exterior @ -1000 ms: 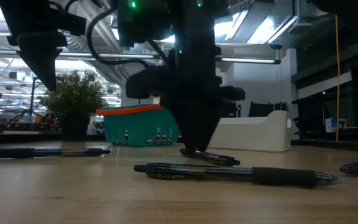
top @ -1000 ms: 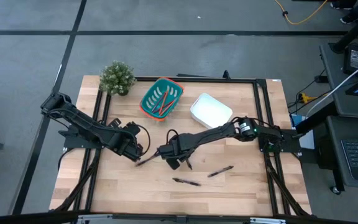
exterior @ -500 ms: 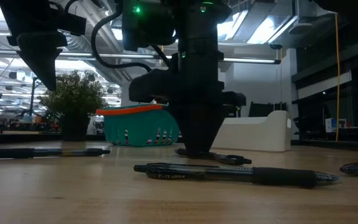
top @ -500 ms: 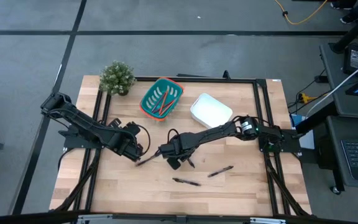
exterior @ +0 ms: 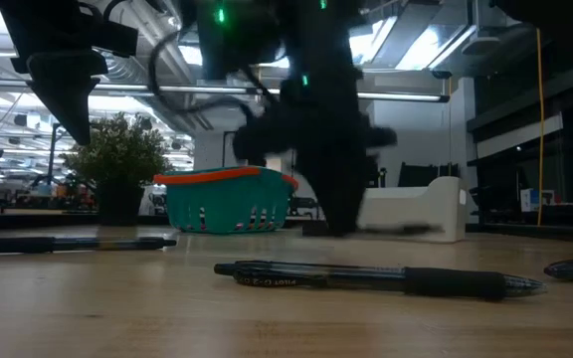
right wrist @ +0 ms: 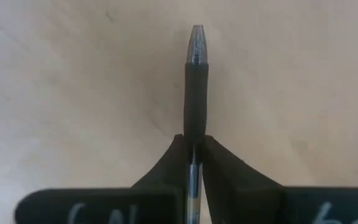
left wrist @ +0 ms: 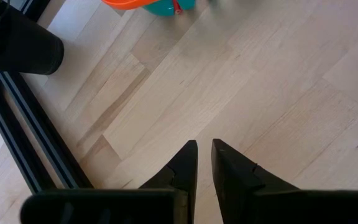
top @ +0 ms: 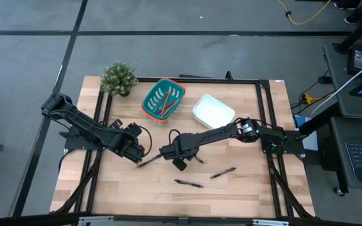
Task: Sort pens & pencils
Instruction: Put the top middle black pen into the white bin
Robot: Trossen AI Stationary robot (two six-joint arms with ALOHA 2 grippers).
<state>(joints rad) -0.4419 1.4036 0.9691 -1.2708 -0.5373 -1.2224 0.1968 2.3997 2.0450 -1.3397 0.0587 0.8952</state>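
1. Since a second ago the right gripper (top: 182, 158) has closed on a thin black pen with a grey tip (right wrist: 196, 74) and lifted it; the low view shows that pen as a blurred dark streak (exterior: 386, 228) just off the light wooden table (top: 244, 194), where it lay flat under the fingers before.
2. Right arm has shifted slightly toward the white rectangular bin (top: 213, 111); nothing else has moved.
3. Teal plastic basket with orange rim (top: 163, 99) sits at the far middle of the table, orange-red pencils (top: 166, 108) lying inside it.
4. Small green potted plant (top: 118, 78) stands at the far-left corner.
5. Left gripper (left wrist: 204, 163) hovers over bare wood left of centre, fingers nearly together with a thin gap, holding nothing.
6. Right wrist view: fingers clamped on the pen's barrel, long axis straight out ahead between them, tip pointing away from the wrist.
7. Loose black pens: one (top: 149, 161) between the two grippers, lying diagonal; one (top: 222, 172) near-right of centre, diagonal; one (top: 188, 183) near the front edge, roughly side to side.
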